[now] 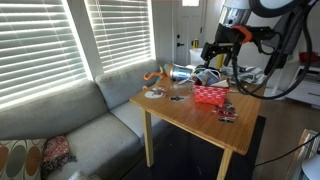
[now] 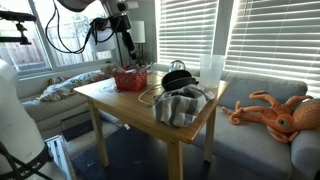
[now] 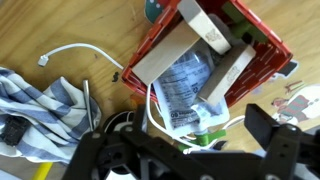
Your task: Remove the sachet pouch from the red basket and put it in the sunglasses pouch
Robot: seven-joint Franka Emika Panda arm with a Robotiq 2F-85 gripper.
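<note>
The red basket (image 3: pixel 262 48) with latticed sides stands on the wooden table and shows in both exterior views (image 1: pixel 210 95) (image 2: pixel 130 79). In the wrist view it holds a silver-white sachet pouch (image 3: pixel 185 88) with a green cap, lying between two pale wooden blocks (image 3: pixel 165 52). The capped end reaches past the basket's rim. My gripper (image 3: pixel 190 142) is open and empty, hovering above the basket (image 1: pixel 218 52) (image 2: pixel 128 45), its fingers on either side of the capped end. A black round pouch-like thing (image 2: pixel 178 78) lies behind the basket; I cannot tell if it is the sunglasses pouch.
A striped grey cloth (image 3: pixel 40 100) (image 2: pixel 180 104) lies on the table beside the basket, with a white cable (image 3: pixel 70 55) near it. A small card (image 1: pixel 228 112) lies near the table edge. An orange octopus plush (image 2: pixel 275 112) sits on the sofa.
</note>
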